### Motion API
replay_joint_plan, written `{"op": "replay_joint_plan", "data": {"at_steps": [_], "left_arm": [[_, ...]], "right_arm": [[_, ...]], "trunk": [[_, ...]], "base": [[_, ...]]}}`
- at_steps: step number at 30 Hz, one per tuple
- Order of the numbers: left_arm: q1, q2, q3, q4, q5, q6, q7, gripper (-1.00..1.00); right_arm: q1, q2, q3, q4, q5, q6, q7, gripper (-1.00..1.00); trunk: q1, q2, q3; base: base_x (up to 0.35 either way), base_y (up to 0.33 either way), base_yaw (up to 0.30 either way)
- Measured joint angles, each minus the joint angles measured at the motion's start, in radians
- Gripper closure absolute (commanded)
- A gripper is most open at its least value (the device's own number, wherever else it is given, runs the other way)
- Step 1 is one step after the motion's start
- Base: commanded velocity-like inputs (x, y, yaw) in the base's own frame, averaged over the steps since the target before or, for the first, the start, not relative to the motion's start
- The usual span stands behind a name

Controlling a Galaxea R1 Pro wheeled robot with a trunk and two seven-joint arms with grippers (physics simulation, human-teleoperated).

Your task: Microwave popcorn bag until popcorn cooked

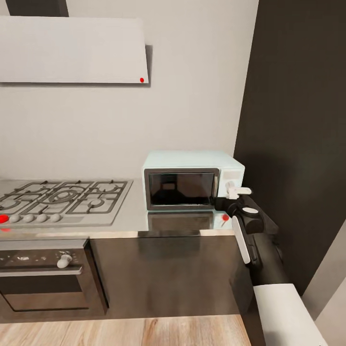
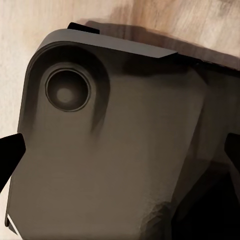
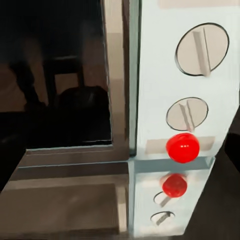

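Pale blue-white, the microwave [image 1: 192, 180] sits on the glossy steel bench [image 1: 129, 218] against the wall, its dark-framed glass door shut and facing me. On my head view the right end effector [image 1: 239, 191] is held up just in front of the microwave's side panel, at the door's right edge, with its black fingers pointing toward the panel; I cannot tell from any view whether they are spread or closed. My right arm [image 1: 254, 240] runs back from it toward the lower right of the picture.

Through the right wrist camera I see the panel close up: two pale round knobs [image 3: 201, 50], one above the other, and a red button [image 3: 182, 147] beneath them. The bench mirrors the button and knobs just below. The glass door [image 3: 55, 75] beside the panel is dark, and I cannot make out what lies behind it.

To the left of the microwave lies the ridged grey gas hob [image 1: 62, 198], with a steel oven [image 1: 43, 276] under it and a pale hood [image 1: 72, 50] above.

My left wrist camera looks at a grey rounded housing [image 2: 110, 150] over wood-grain floor [image 2: 30, 30]; dark finger shapes sit at the edges, state unclear.
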Motion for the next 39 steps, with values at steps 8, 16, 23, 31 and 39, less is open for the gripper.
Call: {"op": "replay_joint_plan", "data": {"at_steps": [8, 16, 23, 31, 39], "left_arm": [[0.0, 0.0, 0.0, 0.0, 0.0, 0.0, 0.0, -1.0], [0.0, 0.003, 0.0, 0.0, 0.0, 0.0, 0.0, -1.0], [0.0, 0.005, 0.0, 0.0, 0.0, 0.0, 0.0, -1.0], [0.0, 0.005, 0.0, 0.0, 0.0, 0.0, 0.0, -1.0], [0.0, 0.005, 0.0, 0.0, 0.0, 0.0, 0.0, -1.0]], "right_arm": [[-0.001, -0.002, 0.052, 0.008, 0.004, -0.022, 0.0, -1.0], [-0.001, -0.003, 0.051, 0.009, 0.005, -0.03, -0.002, -1.0], [-0.001, -0.004, 0.05, 0.009, 0.002, -0.031, -0.004, -1.0], [-0.001, -0.004, 0.048, 0.009, 0.0, -0.032, -0.008, -1.0], [-0.001, -0.004, 0.048, 0.009, 0.002, -0.032, -0.012, -1.0]], "trunk": [[0.0, 0.0, 0.0], [0.0, 0.0, 0.0], [0.0, 0.0, 0.0], [0.0, 0.0, 0.0], [0.0, 0.0, 0.0]], "base": [[0.0, 0.0, 0.0], [0.007, 0.0, 0.0], [0.095, 0.0, 0.0], [0.115, 0.0, 0.0], [0.116, 0.0, 0.0]]}}
